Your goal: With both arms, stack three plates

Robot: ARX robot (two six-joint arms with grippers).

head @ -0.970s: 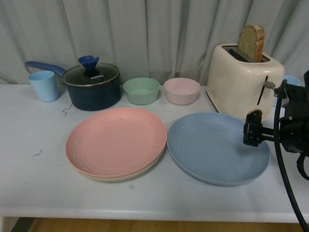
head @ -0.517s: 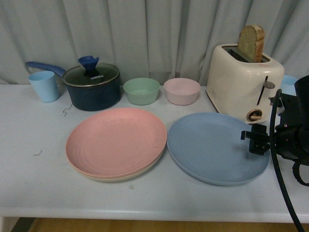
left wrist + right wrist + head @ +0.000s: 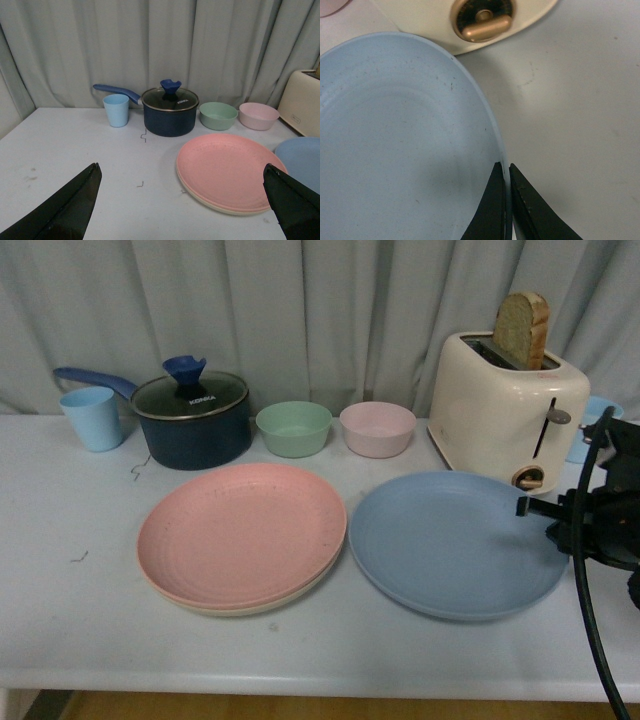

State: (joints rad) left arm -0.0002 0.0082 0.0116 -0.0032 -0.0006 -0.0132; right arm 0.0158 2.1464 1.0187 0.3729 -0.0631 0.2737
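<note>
The pink plate [image 3: 240,532] lies on the beige plate [image 3: 262,603], whose rim shows beneath it, left of centre on the table. The blue plate [image 3: 455,543] lies to their right in front of the toaster. My right gripper [image 3: 548,512] is shut on the blue plate's right rim; in the right wrist view its fingertips [image 3: 506,172] pinch the rim of the blue plate [image 3: 400,145]. My left gripper [image 3: 182,175] is open and empty above the table, with nothing between its wide-apart fingers. The left arm is out of the front view.
A cream toaster [image 3: 505,410] with a bread slice stands behind the blue plate. A green bowl [image 3: 293,427], a pink bowl [image 3: 377,428], a dark lidded pot [image 3: 192,417] and a light blue cup [image 3: 91,417] line the back. A curtain hangs behind.
My right gripper has closed on the blue plate's right rim. The blue plate has shifted slightly. The pink and beige plates have not moved.
</note>
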